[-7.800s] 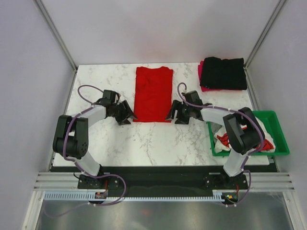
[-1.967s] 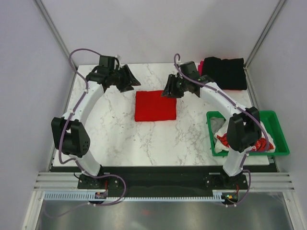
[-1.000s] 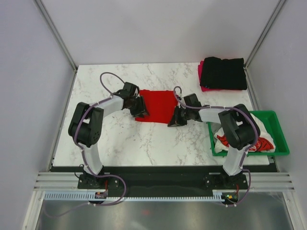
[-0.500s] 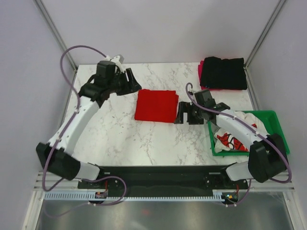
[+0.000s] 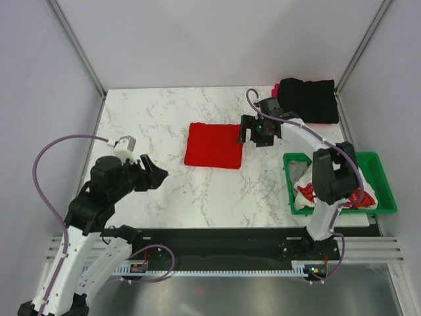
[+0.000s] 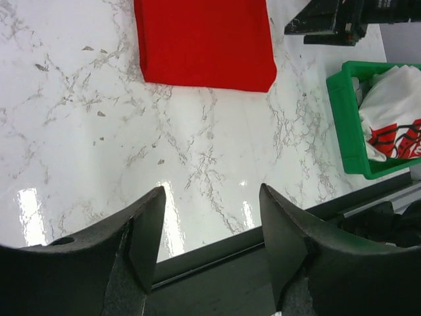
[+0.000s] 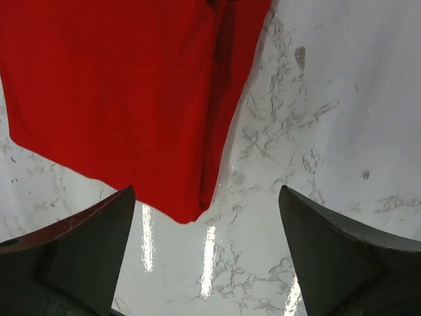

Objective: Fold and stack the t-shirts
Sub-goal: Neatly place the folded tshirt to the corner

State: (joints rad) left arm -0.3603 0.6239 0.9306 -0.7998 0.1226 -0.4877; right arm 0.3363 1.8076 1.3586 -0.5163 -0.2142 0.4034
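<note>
2 grippers are open, empty. I think right gripper (image 5: 252, 137) hangs by red tee (image 5: 213, 145) to grab it; left gripper (image 5: 156, 178), lower left, gives room.

I have bare surface (image 5: 145, 125) to the left of, behind and in front of the red t-shirt (image 5: 213, 145). At its right edge the right gripper (image 5: 255, 138) hangs, fingers (image 7: 79, 250) spread. Farther right of the shirt the green crate (image 5: 381, 172) stands in the way. The black t-shirt (image 5: 306, 100) pile lies beyond the shirt's far right corner.
</note>
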